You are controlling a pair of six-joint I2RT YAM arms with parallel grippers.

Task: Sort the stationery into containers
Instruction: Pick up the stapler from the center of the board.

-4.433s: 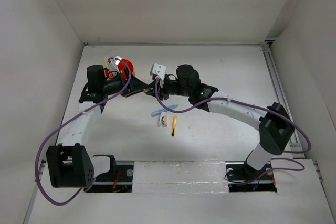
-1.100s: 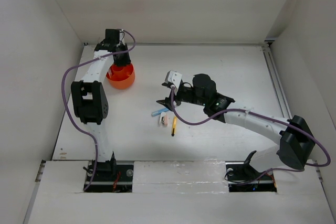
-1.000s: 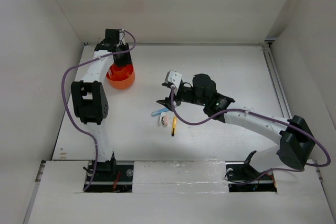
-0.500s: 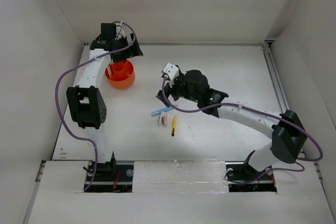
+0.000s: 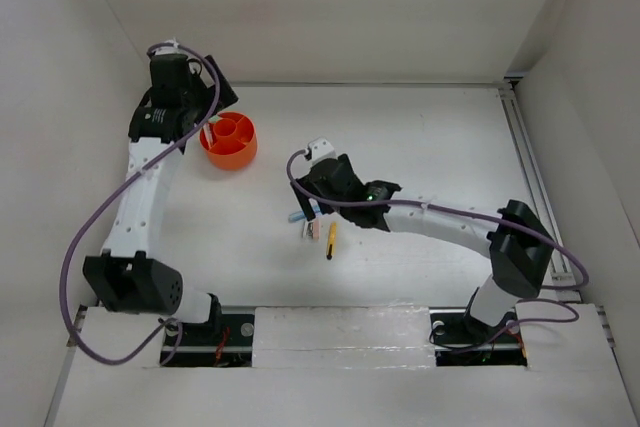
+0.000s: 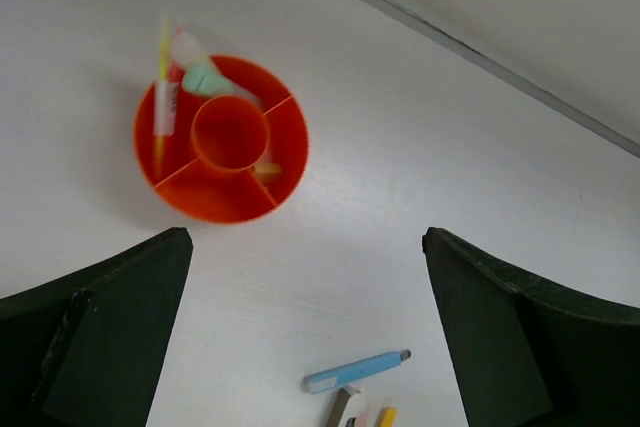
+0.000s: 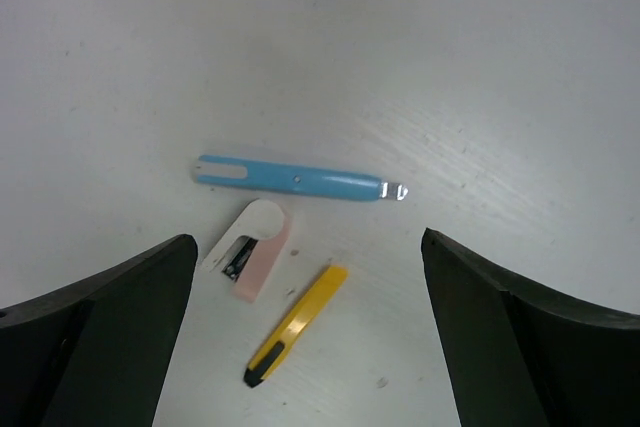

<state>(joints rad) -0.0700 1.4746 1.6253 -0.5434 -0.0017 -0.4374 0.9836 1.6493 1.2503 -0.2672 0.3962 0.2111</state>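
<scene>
a white table [image 5: 430, 137] fills the floor of a plain white-walled booth, with both arms bolted at its near edge. the orange tub [image 5: 232, 157] stands near the far left corner; it has a round centre cup and dividers that cut the ring around it into compartments. in the left wrist view, which is a little blurred, a yellow pen [image 6: 162, 97] lies along the tub's left compartment with one end poking out over the rim, and a pale green marker [image 6: 205, 78] sits in the upper compartment just beside it. a small tan eraser [image 6: 265, 169] lies close against the centre cup on its lower right, though which compartment it is in cannot be told. the left gripper [image 6: 305, 237] hangs above the table, apart from the tub, with its jaws spread wide and nothing between them. near the middle of the table, well apart from the tub, three pieces lie loose: a blue pen [image 7: 295, 179], a white-pink stapler [image 7: 250, 247] near the pen's left end without touching it, and a black-tipped yellow utility knife slanted just beside the stapler. the right gripper [image 7: 308, 242] hovers over this group, its jaws also wide apart and empty, touching none of the three.
</scene>
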